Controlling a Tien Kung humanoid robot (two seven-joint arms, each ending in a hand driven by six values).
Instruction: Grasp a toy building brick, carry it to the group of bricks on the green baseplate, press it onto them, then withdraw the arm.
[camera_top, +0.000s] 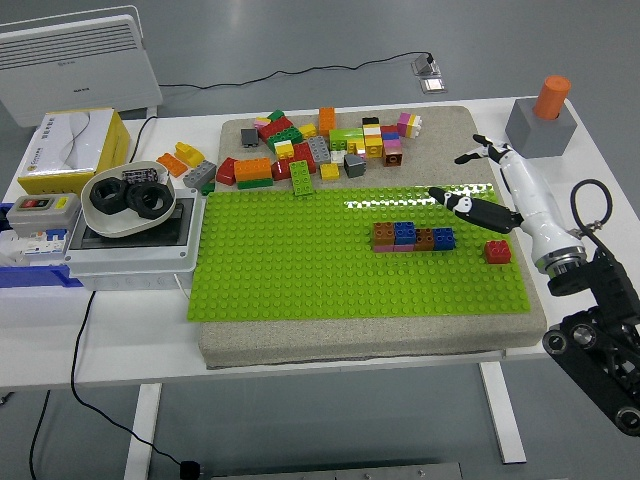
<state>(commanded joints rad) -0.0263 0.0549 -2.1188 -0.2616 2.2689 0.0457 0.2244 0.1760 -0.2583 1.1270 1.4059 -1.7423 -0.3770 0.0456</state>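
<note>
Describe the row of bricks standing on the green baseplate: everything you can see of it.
The row of bricks is a short line of glossy plastic studded blocks running left to right: brown, blue, brown, blue, with a pink layer showing under its left part. It sits upright on the green baseplate, right of centre. A lone red brick lies apart to its right. The right hand hovers nearby, fingers spread, not touching it.

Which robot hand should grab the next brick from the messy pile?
Probably the right hand. It is the only one in view, open and empty, beside the green baseplate and not far from the loose bricks behind it. The left arm is out of sight.
</note>
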